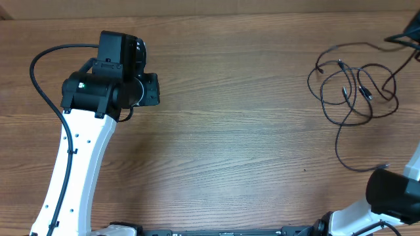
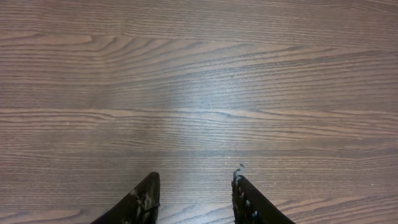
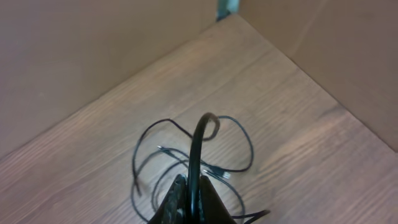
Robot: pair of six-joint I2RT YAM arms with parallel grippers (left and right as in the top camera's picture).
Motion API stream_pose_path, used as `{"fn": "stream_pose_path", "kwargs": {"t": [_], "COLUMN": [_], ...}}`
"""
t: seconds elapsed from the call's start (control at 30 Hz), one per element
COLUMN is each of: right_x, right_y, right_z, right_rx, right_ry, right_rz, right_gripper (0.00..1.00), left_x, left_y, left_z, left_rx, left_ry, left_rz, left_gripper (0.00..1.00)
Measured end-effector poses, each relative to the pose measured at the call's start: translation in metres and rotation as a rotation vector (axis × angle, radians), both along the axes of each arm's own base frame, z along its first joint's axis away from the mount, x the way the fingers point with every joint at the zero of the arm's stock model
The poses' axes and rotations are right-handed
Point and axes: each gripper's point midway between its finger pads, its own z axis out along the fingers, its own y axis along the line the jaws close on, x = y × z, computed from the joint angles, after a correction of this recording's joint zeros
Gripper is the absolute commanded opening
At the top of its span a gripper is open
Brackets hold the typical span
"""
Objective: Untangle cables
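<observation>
The cables (image 1: 365,92) lie as a loose tangle of thin black loops with small plug ends at the table's far right. My right gripper (image 3: 193,179) is shut on one black cable (image 3: 198,143), which rises from between its fingers and curls over at the top. Below it the other loops (image 3: 250,149) rest on the wood. In the overhead view that gripper (image 1: 403,37) sits at the top right corner, just past the tangle. My left gripper (image 2: 195,177) stands open over bare wood at the far left (image 1: 121,49), with nothing between its fingers.
Brown walls (image 3: 93,56) close off the table's corner behind the tangle. The right arm's base (image 1: 394,193) is at the bottom right, near a cable tail (image 1: 384,166). The left arm's own thick black wire (image 1: 39,78) loops out on the left.
</observation>
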Motion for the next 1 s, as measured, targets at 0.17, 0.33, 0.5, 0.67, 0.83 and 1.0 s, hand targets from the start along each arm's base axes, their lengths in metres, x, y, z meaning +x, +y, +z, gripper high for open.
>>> {"fn": "stream_pose_path", "kwargs": {"t": [0.17, 0.33, 0.5, 0.67, 0.83, 1.0], "right_x": [-0.006, -0.005, 0.001, 0.005, -0.006, -0.015], "right_y": [-0.015, -0.015, 0.001, 0.026, 0.051, 0.076], "right_z": [-0.022, -0.038, -0.046, -0.05, -0.061, -0.07], "right_rx": [0.018, 0.047, 0.119, 0.23, 0.343, 0.423], "right_ry": [0.048, 0.072, 0.068, 0.054, 0.106, 0.155], "right_rz": [-0.037, -0.031, 0.038, 0.131, 0.21, 0.319], "right_gripper": [0.06, 0.89, 0.98, 1.0, 1.0, 1.0], "left_x": [0.0, 0.0, 0.0, 0.0, 0.0, 0.006], "left_y": [0.0, -0.001, -0.001, -0.001, -0.001, 0.0], "left_z": [0.0, 0.0, 0.0, 0.0, 0.0, 0.003], "left_rx": [-0.004, -0.013, -0.015, -0.014, -0.012, -0.01], "left_ry": [0.001, 0.003, 0.003, 0.003, 0.0, -0.024], "left_rz": [0.006, 0.01, 0.012, 0.013, 0.014, 0.018], "left_gripper": [0.38, 0.4, 0.42, 0.43, 0.43, 0.49]}}
